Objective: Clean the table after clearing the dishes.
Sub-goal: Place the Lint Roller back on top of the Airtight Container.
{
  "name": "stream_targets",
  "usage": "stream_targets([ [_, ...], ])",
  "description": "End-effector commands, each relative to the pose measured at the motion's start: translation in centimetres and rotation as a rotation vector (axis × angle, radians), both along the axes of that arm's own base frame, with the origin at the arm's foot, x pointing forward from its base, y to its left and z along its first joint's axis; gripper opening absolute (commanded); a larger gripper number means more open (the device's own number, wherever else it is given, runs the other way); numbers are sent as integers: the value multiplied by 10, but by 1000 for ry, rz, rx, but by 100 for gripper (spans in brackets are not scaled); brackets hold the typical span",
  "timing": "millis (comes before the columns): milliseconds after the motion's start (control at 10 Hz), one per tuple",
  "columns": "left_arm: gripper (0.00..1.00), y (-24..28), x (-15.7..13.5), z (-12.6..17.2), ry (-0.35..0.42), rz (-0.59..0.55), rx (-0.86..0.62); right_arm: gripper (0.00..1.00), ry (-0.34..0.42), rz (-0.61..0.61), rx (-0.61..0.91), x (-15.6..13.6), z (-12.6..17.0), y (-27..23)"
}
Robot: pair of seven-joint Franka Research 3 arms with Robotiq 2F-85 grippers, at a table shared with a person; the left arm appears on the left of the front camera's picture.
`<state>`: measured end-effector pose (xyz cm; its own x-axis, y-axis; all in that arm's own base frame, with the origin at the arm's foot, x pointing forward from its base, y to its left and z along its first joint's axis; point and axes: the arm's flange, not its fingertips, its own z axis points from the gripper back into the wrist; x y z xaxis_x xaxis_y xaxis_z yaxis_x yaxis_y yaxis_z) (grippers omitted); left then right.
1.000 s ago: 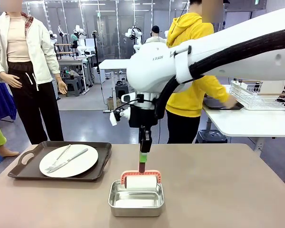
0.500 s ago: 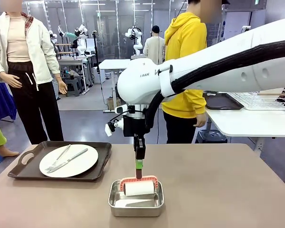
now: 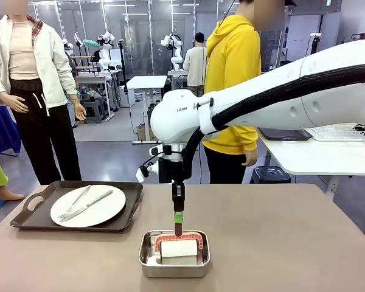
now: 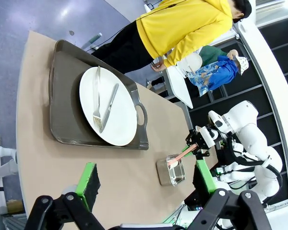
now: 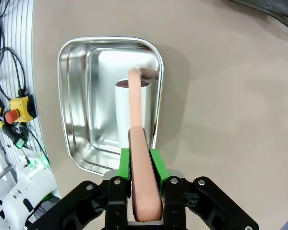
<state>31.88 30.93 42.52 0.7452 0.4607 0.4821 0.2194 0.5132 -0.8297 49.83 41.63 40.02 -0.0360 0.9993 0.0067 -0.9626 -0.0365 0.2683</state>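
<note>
above the matte taupe table, the right pincer pinches the pink roller handle.

The tray sits on the left side of the table. A plate lies on the tray, and a fork and a knife lie side by side on the plate. The pan sits in the middle, near the front edge, right of the tray. The roller lies in the pan. A person stands behind the table, with a smaller table behind on the right.
</note>
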Motion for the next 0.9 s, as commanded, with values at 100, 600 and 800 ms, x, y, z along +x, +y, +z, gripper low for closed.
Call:
stream_targets([
  [100,100,1,-3,2,-12,-6,-4,62,-24,-5,-6,-5,11,2],
  [600,100,1,-3,2,-12,-6,-4,100,-38,5,-19,-2,21,1],
  [800,100,1,-3,2,-12,-6,-4,100,-45,-5,-45,5,22,-3],
])
